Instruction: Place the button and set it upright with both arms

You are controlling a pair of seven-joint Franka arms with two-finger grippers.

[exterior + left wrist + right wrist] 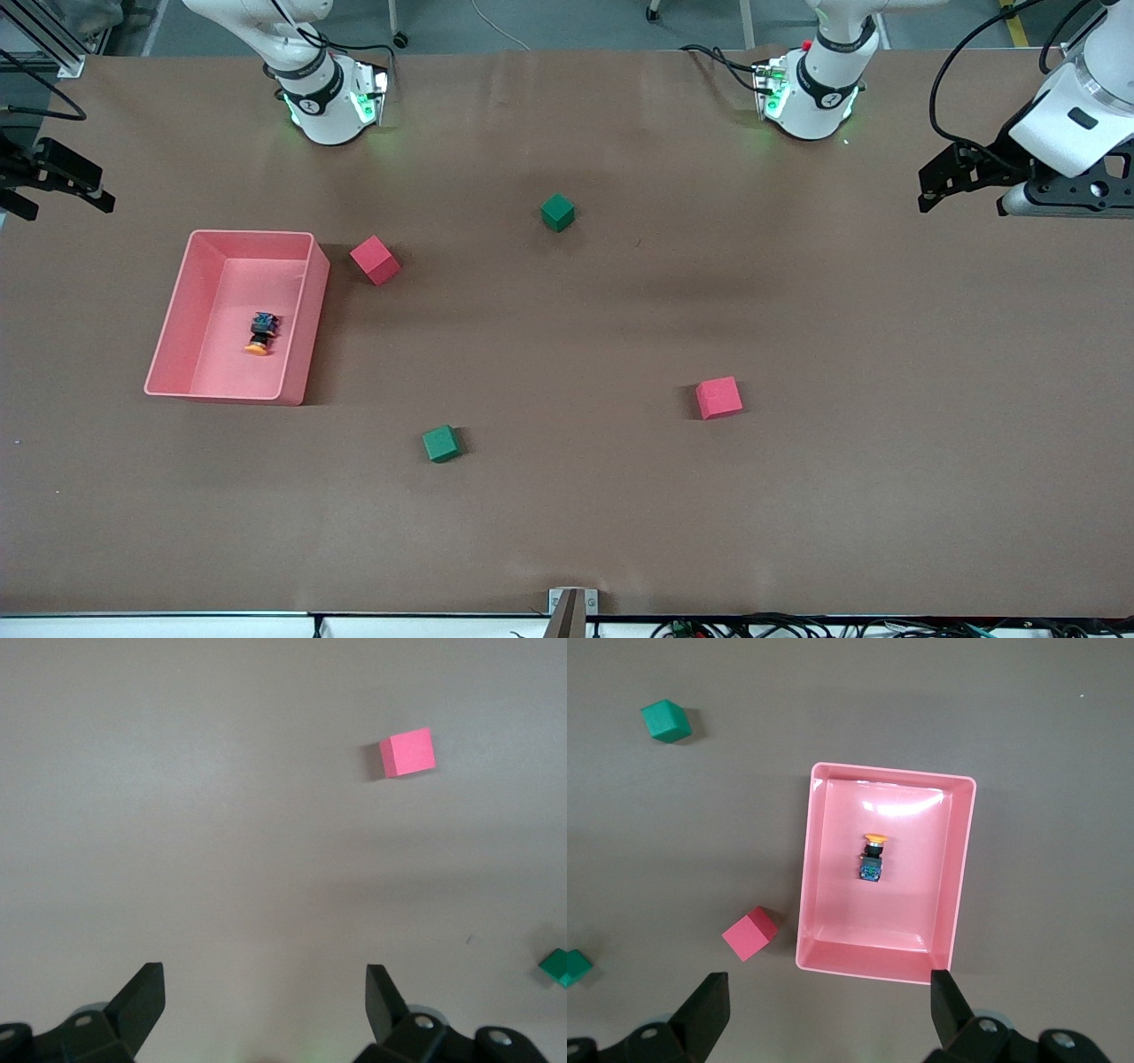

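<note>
Honestly, your button (260, 334) lies tipped in the pink tray (174, 330), cap toward 6 o'clock, so a grab may roll it against the wall. Right gripper (824, 1010) hangs above the tray and left gripper (266, 1001) waits over bare bench (797, 496); both have fingers apart.

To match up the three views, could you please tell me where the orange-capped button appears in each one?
Front view: the button lies on its side in the pink bin, toward the right arm's end of the table.
Left wrist view: not in it.
Right wrist view: the button lies mid-floor in the pink bin.
Shared landmark: the green cube farthest back in the front view.
</note>
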